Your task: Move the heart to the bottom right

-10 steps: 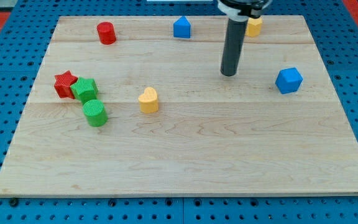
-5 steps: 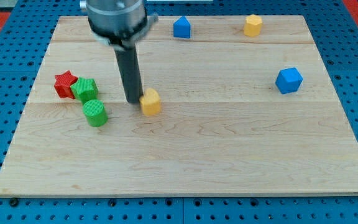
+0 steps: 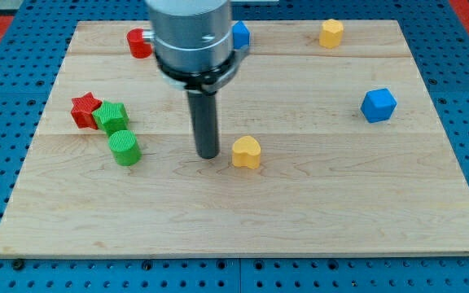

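1. You'll see the yellow heart has slid rightward since the earlier frame, now near the table centre.
2. My tip stands just left of it; no gripper here.

The yellow heart lies flat on the wooden board, just below the frame's centre.

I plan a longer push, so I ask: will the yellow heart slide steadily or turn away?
The yellow heart looks low and flat-based, so it probably slides, not tips. Its rounded side may let it turn off my tip, which stands just at its left. The wooden board looks smooth, so it likely moves easily.
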Robot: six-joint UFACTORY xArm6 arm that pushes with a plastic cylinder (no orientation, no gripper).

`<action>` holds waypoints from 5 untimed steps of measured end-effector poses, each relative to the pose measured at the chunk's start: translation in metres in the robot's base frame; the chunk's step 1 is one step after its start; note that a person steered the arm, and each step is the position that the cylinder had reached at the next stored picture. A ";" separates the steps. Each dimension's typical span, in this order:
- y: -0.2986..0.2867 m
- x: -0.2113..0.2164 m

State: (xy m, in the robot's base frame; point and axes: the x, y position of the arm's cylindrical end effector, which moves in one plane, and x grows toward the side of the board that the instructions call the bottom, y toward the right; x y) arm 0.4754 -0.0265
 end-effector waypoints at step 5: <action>0.209 0.065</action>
